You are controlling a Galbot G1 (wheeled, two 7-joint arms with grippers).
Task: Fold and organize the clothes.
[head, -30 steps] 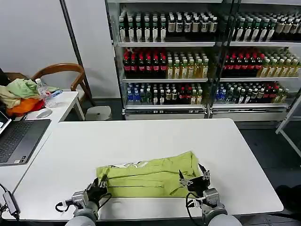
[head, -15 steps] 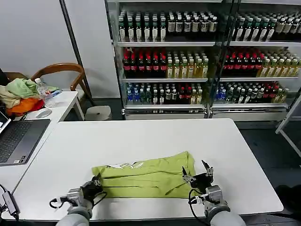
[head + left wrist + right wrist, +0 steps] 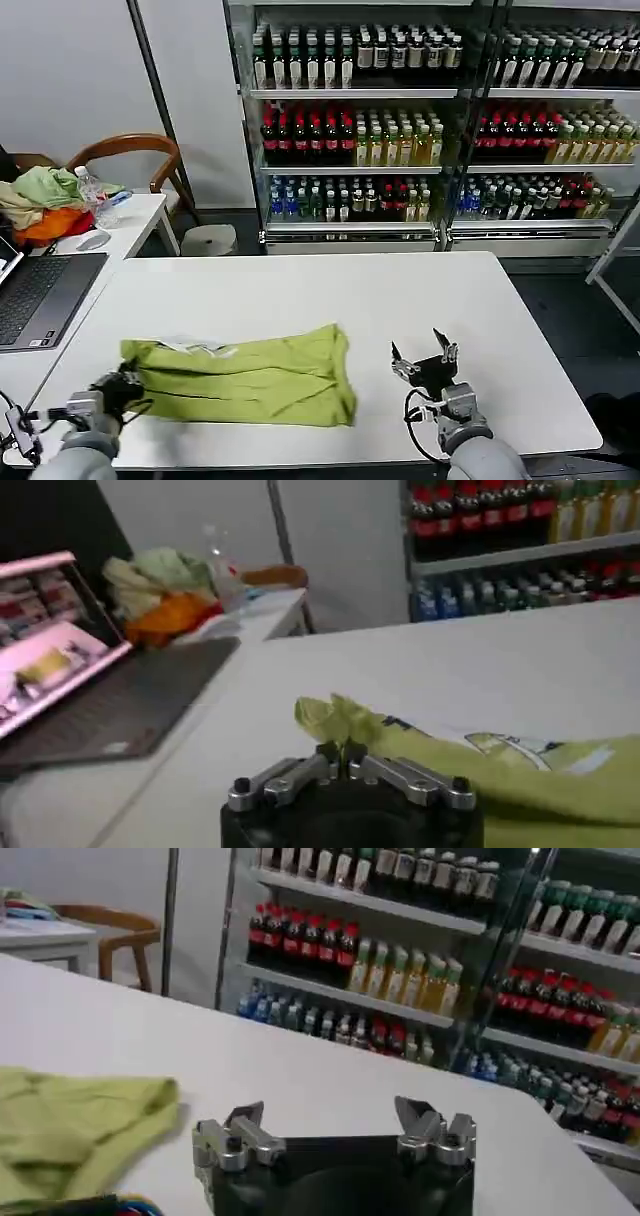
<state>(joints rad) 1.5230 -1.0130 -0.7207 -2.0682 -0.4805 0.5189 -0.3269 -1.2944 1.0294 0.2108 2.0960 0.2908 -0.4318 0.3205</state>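
Note:
The lime yellow-green T-shirt (image 3: 245, 374) lies folded into a long band near the white table's front edge, left of centre, with its white label patch (image 3: 190, 345) showing at the back left. My left gripper (image 3: 118, 388) is shut on the shirt's left end; a pinched tuft of green cloth (image 3: 338, 718) sticks up between its fingers. My right gripper (image 3: 423, 361) stands open over bare table to the right of the shirt, apart from it. The shirt's right end (image 3: 80, 1118) lies off to one side in the right wrist view.
A side table at the left holds an open laptop (image 3: 40, 295), a heap of pale green and orange garments (image 3: 40, 205), a water bottle (image 3: 95, 200) and a mouse. A wooden chair (image 3: 135, 160) stands behind it. Drink shelves (image 3: 430, 120) line the back. The white table (image 3: 300, 290) spreads behind the shirt.
My left gripper has pulled the shirt leftward along the front edge. My right gripper now stands, still open, clear of it.

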